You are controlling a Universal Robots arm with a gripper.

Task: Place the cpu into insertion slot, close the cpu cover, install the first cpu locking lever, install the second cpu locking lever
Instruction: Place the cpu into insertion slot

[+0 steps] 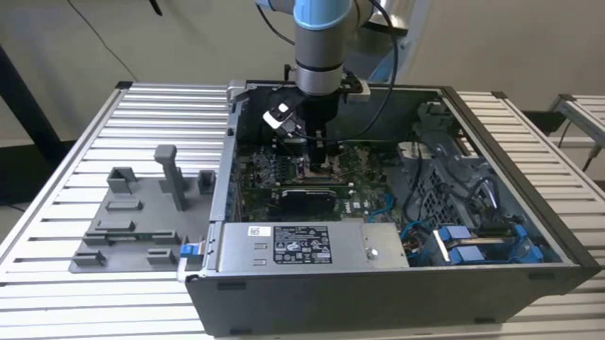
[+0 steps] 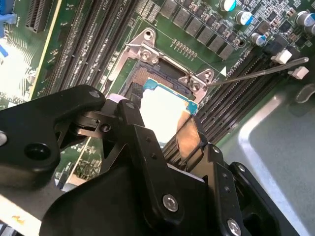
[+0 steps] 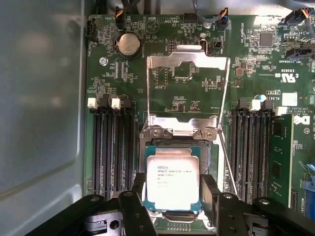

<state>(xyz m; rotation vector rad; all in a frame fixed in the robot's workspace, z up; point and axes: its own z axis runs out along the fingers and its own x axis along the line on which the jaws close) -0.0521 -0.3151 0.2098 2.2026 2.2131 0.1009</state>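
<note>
Evidently the gripper (image 3: 172, 183) is clamped on two opposite edges of the cpu (image 3: 172, 169), holding it over the insertion slot (image 3: 204, 160). In the exterior view this is at twelve o'clock from the power supply (image 1: 302, 244). The cpu cover (image 3: 187, 56) stands open. Seating well probably needs the chip level, square to the rim, with no sideways push.

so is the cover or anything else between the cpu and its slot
Nothing visible. The cpu cover is swung open, away from the insertion slot, and the cpu lies over the slot but off to one side, at the claw.
</note>
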